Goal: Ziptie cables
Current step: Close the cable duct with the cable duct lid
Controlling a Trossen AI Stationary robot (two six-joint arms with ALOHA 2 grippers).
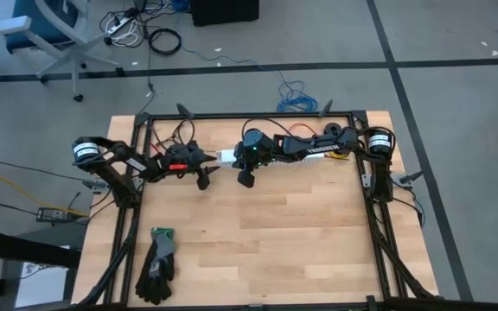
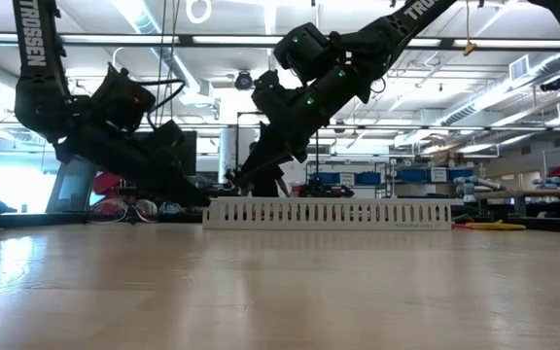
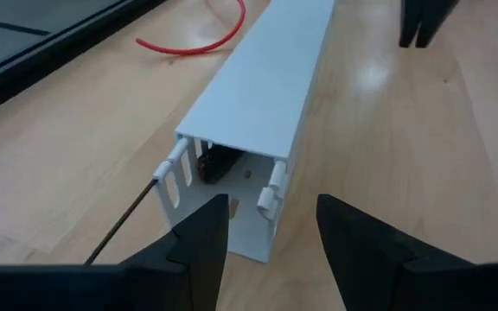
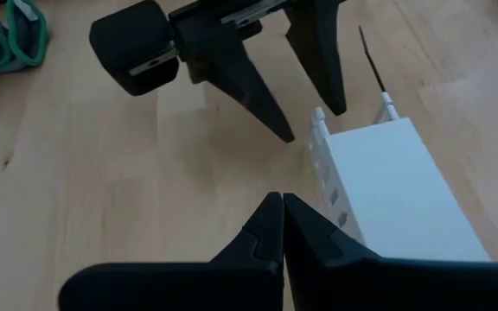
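Observation:
A white slotted channel (image 3: 266, 86) lies on the wooden table near its far edge, one open end facing my left gripper (image 3: 271, 220). Inside that end sits a small dark connector (image 3: 217, 164); red and yellow cables show beyond the channel's other end. A thin black strip (image 3: 124, 223) sticks out beside the end. My left gripper (image 4: 314, 121) is open, with one finger before the channel's mouth and the other outside its side wall. My right gripper (image 4: 282, 206) is shut and hangs over bare wood beside the same end of the channel (image 4: 396, 190).
A single red wire (image 3: 188, 43) curls on the table beside the channel. A dark and green glove (image 1: 156, 263) lies near the table's front left. A black frame (image 1: 145, 147) borders the table. Bare wood spreads toward the near edge.

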